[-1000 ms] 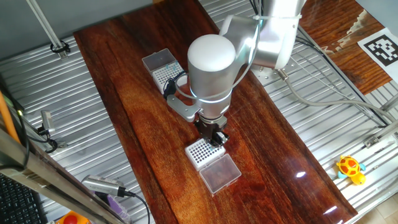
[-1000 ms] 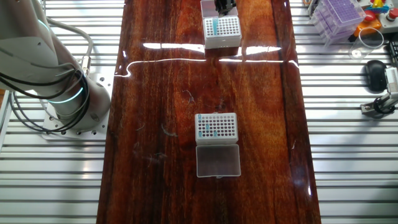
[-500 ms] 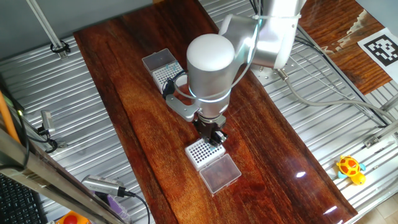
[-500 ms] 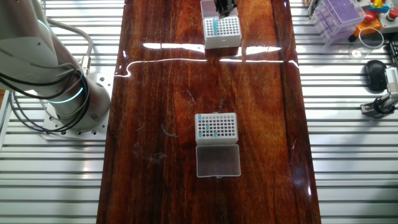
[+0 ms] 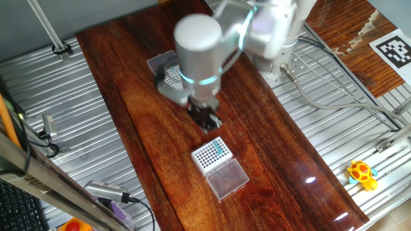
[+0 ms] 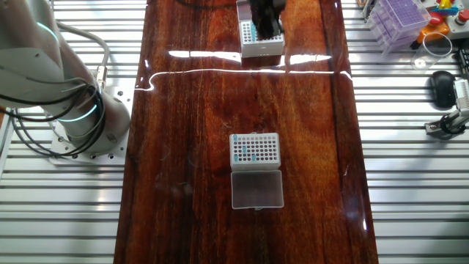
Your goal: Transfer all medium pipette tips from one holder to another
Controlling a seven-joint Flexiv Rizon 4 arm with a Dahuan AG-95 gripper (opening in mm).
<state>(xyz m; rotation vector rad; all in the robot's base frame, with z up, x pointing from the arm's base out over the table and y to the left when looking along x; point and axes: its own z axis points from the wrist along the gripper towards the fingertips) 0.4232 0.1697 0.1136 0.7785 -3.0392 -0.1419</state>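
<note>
Above the wood table, between the two racks, my gripper hangs blurred, and I cannot tell whether it is clenched or released. Teal tips fill one edge of the near rack, its clear lid lying open beside it. More tips sit in the other rack.

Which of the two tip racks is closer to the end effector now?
The rack with the open lid at its side; the end effector hangs just beside it, and the other rack is farther.
</note>
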